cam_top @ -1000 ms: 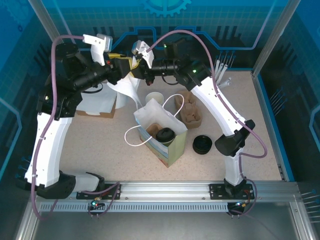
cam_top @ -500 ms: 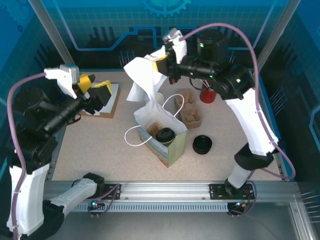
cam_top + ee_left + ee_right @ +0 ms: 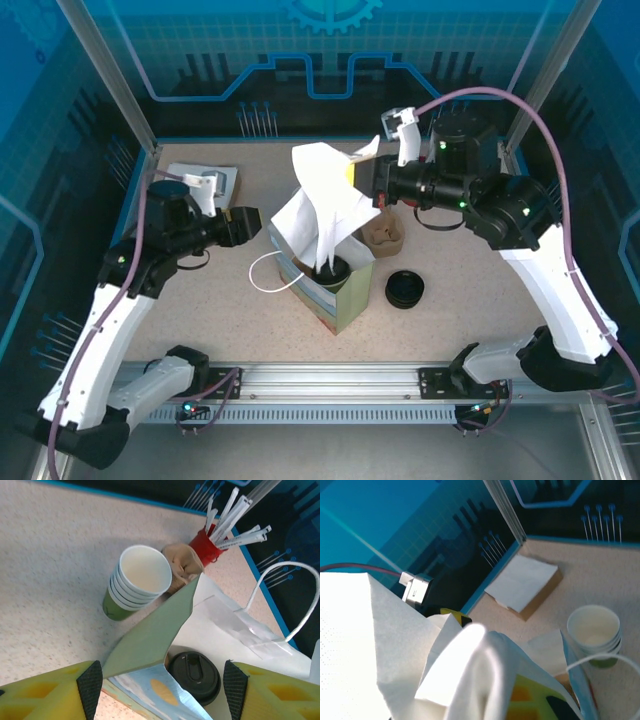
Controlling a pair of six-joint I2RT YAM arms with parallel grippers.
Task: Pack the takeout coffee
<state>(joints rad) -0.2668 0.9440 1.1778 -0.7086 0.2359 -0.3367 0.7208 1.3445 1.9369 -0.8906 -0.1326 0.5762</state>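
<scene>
The takeout coffee (image 3: 194,674), a cup under a black lid, stands inside the open paper bag (image 3: 338,297); from above the lid (image 3: 334,269) peeks out under a hanging white napkin (image 3: 322,205). My right gripper (image 3: 354,172) is shut on the napkin's upper end, above the bag's back right, and the napkin's lower end dips into the bag's mouth. In the right wrist view the napkin (image 3: 395,650) covers most of the yellow fingers (image 3: 536,700). My left gripper (image 3: 246,225) hangs open beside the bag's left wall, its pads (image 3: 90,686) wide apart and holding nothing.
A stack of green paper cups (image 3: 137,582), the brown pulp carrier (image 3: 384,236) and the red cup of straws (image 3: 206,547) stand behind the bag. Loose black lids (image 3: 405,288) lie to the right of it. A napkin pile (image 3: 205,180) sits at the back left.
The left gripper let go of the napkin, swung away, then came down open beside the bag. The right arm carried the napkin rightward and lowered its end into the bag.
</scene>
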